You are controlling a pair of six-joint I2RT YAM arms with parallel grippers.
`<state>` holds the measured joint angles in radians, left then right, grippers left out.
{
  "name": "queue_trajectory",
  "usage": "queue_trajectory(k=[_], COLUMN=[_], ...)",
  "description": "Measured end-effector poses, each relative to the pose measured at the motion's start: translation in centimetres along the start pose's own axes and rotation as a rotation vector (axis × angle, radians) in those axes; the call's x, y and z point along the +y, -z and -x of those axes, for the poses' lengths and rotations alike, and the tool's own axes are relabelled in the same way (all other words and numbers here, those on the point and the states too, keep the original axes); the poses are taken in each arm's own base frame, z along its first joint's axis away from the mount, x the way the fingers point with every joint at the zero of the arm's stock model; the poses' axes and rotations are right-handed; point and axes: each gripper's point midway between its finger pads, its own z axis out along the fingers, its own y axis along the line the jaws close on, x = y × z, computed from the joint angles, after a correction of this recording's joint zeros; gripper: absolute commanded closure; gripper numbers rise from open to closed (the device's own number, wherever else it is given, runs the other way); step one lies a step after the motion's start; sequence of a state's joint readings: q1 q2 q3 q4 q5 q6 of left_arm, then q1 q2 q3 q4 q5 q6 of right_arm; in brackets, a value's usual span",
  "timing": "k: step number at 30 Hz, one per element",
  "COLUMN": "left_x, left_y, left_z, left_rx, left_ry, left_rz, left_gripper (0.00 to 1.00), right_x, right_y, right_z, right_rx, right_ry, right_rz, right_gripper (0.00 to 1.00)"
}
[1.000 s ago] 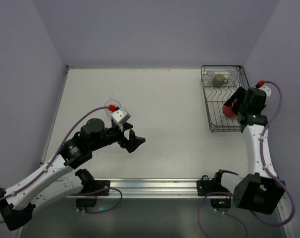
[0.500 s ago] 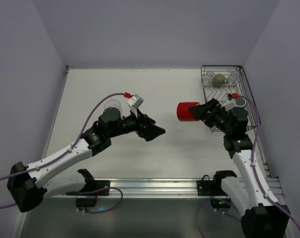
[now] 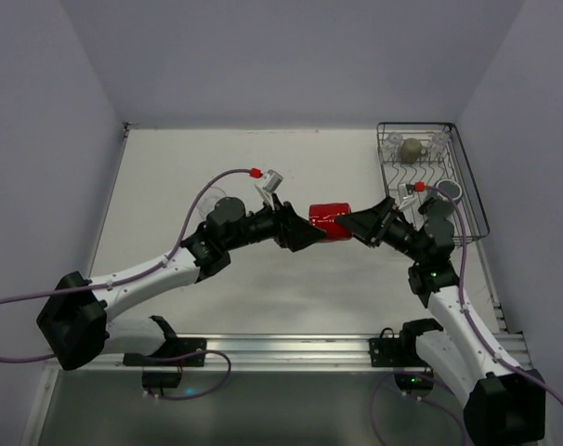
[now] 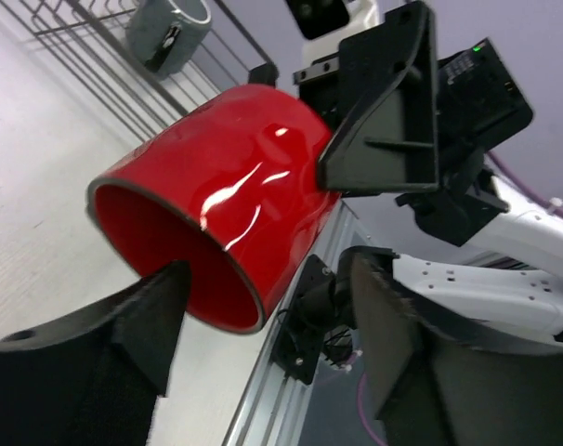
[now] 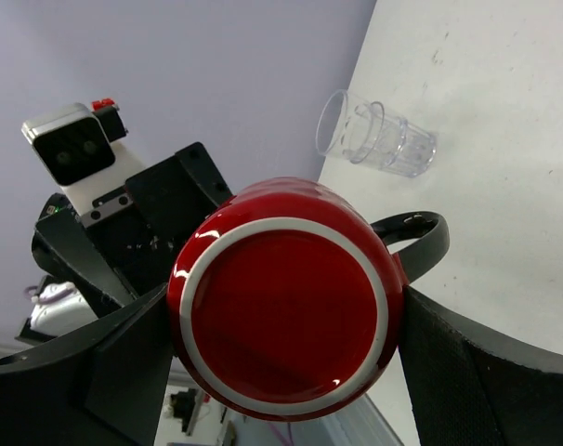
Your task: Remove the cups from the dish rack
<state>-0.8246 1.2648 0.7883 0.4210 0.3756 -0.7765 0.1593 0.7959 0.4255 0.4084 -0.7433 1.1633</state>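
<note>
Mug [image 3: 330, 221] lies horizontal, clamped by right pincer [image 3: 355, 226], mouth facing spread-apart left pincer [image 3: 309, 233].

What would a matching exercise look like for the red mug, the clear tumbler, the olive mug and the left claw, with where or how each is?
1 red mug
2 clear tumbler
3 olive mug
4 left claw

A in the dish rack
B open
C on the table, outside the rack
D held in the right claw

Pairs: 1-D, 2-C, 3-A, 4-B
</note>
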Motion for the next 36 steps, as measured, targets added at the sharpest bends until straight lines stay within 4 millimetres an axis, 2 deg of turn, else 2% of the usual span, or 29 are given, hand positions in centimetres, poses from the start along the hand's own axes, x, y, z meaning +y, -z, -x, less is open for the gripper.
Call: queue_trajectory(k=[2,3,4,5,7,9,11,12,14,16,19,23,26,28,32,36], left_x=[-0.5,-0.8,-1.0,-1.1,-1.0,-1.9,-1.7,-1.5,-0.8,0.5,3.5,7.1,10.4,13.4,19.1,22.4], left_y=[-0.2,-0.4,-0.5,-0.6,-0.7,-0.5,-0.3,-0.1,0.0,0.2,-0.1,-0.9,-1.0,-0.7,1.2,3.8], left_z=[0.2,0.3,0.4,0.5,0.6,1.4,1.4,1.3,1.1,0.8,0.9,2.5,2.2,0.8,-3.3,-6.0], left_rx=[-0.011,-0.018,-0.023,-0.028,-0.03,-0.065,-0.079,-0.083,-0.082,-0.065,-0.002,0.085,0.166,0.256,0.468,0.619], left_ry=[0.0,0.002,0.008,0.012,0.049,0.042,0.038,0.033,0.024,0.006,-0.044,-0.146,-0.214,-0.253,-0.311,-0.354], left_rz=[-0.024,-0.039,-0.052,-0.057,-0.062,-0.096,-0.08,-0.067,-0.024,0.059,0.246,0.493,0.646,0.759,0.965,1.088], left_gripper=[0.38,0.5,0.58,0.79,0.98,1.0,1.0,1.0,1.0,1.0,1.0,1.0,1.0,1.0,1.0,1.0], right_x=[0.1,0.1,0.2,0.3,0.7,0.7,0.6,0.5,-0.1,-0.3,-1.2,-1.5,-2.0,-2.9,-4.9,-6.9], right_y=[-0.3,-0.5,-0.7,-0.8,-1.1,-1.4,-1.7,-1.7,-1.8,-1.8,-1.3,0.0,1.1,1.7,2.5,3.6], right_z=[-0.5,-0.8,-1.0,-1.2,-1.1,-0.8,-0.9,-1.1,-1.5,-1.6,-1.6,0.2,1.1,1.1,0.7,0.1], right_rx=[0.023,0.034,0.044,0.054,0.051,0.039,0.043,0.048,0.054,0.053,0.029,-0.08,-0.136,-0.145,-0.137,-0.131], right_ry=[-0.011,-0.015,-0.021,-0.032,-0.028,-0.058,-0.066,-0.072,-0.078,-0.061,-0.002,0.138,0.228,0.259,0.279,0.297], right_rz=[0.013,0.017,0.023,0.031,0.055,0.066,0.072,0.068,0.054,0.041,-0.03,-0.139,-0.209,-0.257,-0.342,-0.413], right_gripper=[0.46,0.46,0.46,0.46,0.45,0.39,0.24,0.12,0.04,0.01,0.01,0.01,0.01,0.01,0.01,0.01])
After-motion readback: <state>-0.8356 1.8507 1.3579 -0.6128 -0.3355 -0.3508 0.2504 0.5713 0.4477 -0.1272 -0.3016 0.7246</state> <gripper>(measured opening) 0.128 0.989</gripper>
